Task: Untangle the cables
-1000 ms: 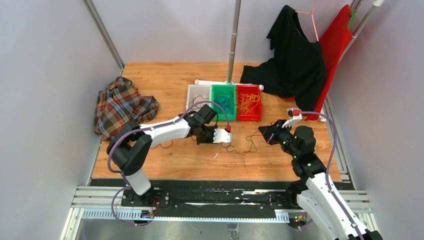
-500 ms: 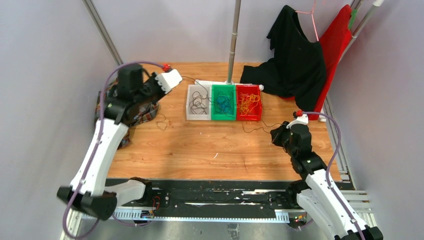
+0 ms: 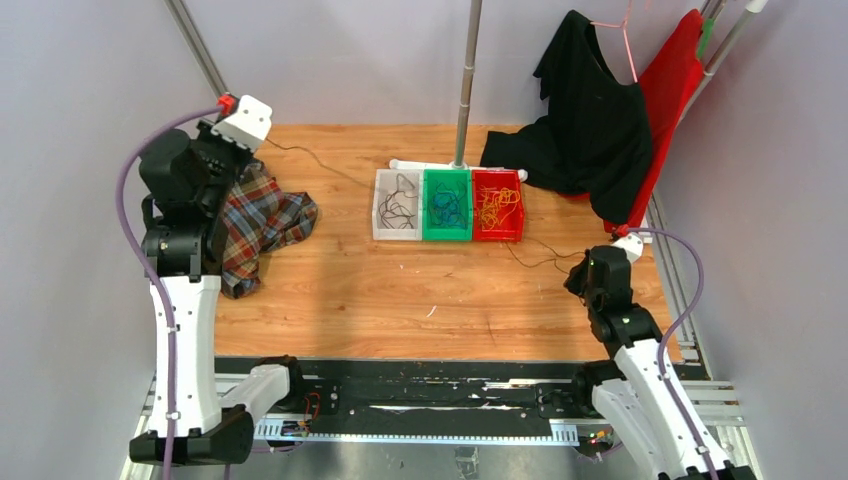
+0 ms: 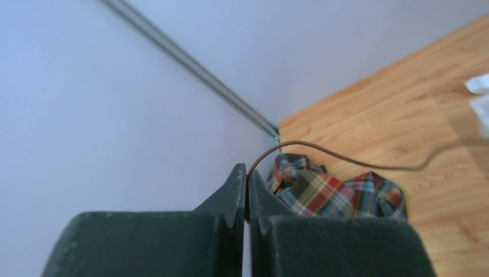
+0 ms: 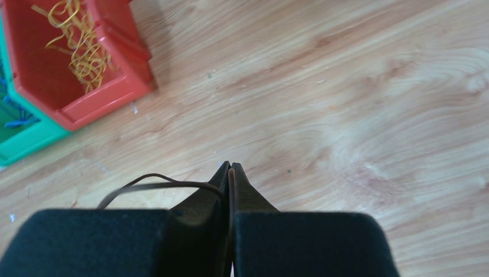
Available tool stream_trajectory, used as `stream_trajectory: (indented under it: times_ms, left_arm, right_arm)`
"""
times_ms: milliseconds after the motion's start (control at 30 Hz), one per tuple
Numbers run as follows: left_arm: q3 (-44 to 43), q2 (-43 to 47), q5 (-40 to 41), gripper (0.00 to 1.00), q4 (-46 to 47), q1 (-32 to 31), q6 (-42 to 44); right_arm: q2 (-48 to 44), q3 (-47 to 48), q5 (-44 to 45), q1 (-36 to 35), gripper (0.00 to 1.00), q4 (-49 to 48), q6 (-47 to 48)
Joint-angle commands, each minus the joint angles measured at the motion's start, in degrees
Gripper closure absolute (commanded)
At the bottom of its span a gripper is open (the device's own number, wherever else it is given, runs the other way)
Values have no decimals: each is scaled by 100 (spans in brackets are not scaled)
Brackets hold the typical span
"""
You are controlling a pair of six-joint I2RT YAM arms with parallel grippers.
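Note:
A thin dark brown cable (image 3: 320, 166) runs from my left gripper (image 3: 256, 138) across the wooden table towards the white bin (image 3: 380, 205). My left gripper is raised at the far left, over the plaid cloth, and is shut on this cable (image 4: 346, 158) at its fingertips (image 4: 248, 176). My right gripper (image 3: 577, 272) is low at the right and is shut (image 5: 230, 170) on a dark brown cable (image 5: 155, 182) that trails left (image 3: 535, 255) towards the red bin. I cannot follow the strand past the bins. Dark, blue and yellow cables lie in the bins.
Three bins stand side by side at the back middle: white, green (image 3: 446, 178) and red (image 3: 497, 178), the red one (image 5: 115, 86) holding yellow cables (image 5: 81, 46). A plaid cloth (image 3: 265, 215) lies at the left. A pole (image 3: 463, 90) and hanging black and red clothes (image 3: 600, 120) stand behind.
My left arm rose from the table middle and swung to the far left corner, drawing the dark cable out. My right gripper drew back to the right with its end.

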State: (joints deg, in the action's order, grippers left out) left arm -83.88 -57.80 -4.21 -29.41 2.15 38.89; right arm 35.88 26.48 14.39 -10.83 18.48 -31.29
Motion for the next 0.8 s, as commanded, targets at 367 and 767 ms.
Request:
stream_trajectory:
  times_ms: [367, 767]
  left_arm:
    - [-347, -291, 730, 99, 1881, 1282, -1478]
    - [118, -134, 813, 99, 2450, 2442, -2465]
  right_arm:
    - [-403, 113, 152, 1311, 99, 638, -331]
    - [-222, -203, -111, 1856, 99, 527, -1166]
